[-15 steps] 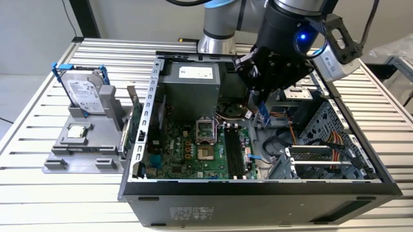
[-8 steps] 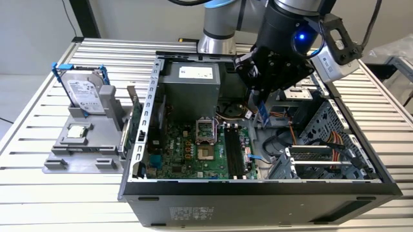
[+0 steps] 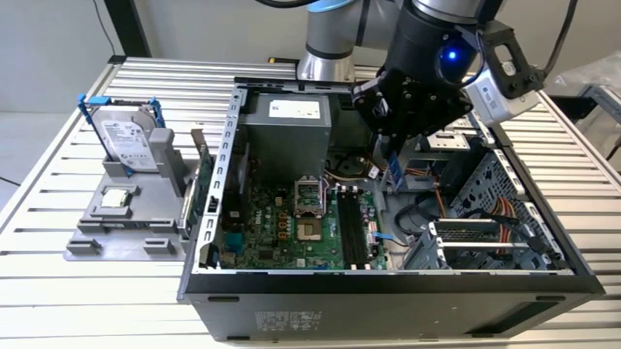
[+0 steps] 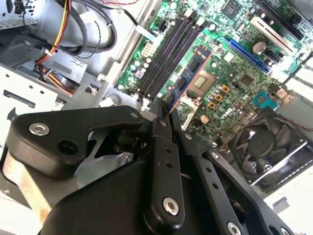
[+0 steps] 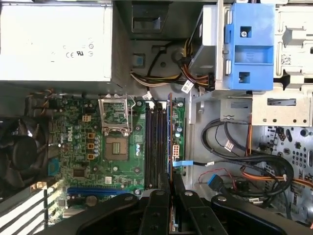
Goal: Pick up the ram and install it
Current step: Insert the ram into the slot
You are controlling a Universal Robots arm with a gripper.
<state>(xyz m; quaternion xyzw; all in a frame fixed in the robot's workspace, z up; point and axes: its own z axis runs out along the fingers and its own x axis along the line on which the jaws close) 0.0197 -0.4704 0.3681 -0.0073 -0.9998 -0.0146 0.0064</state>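
We find the gripper [image 4: 164, 112] clamped on the ram [image 4: 188, 81], held edge-on to one side of the black memory slots [image 5: 155, 142], evidently for seating.

Matt black end effector [image 4: 164, 111], smooth blue-board ram [image 4: 189, 78], glossy green motherboard [image 5: 139, 161], and dull bare sheet-metal case [image 3: 230, 138].
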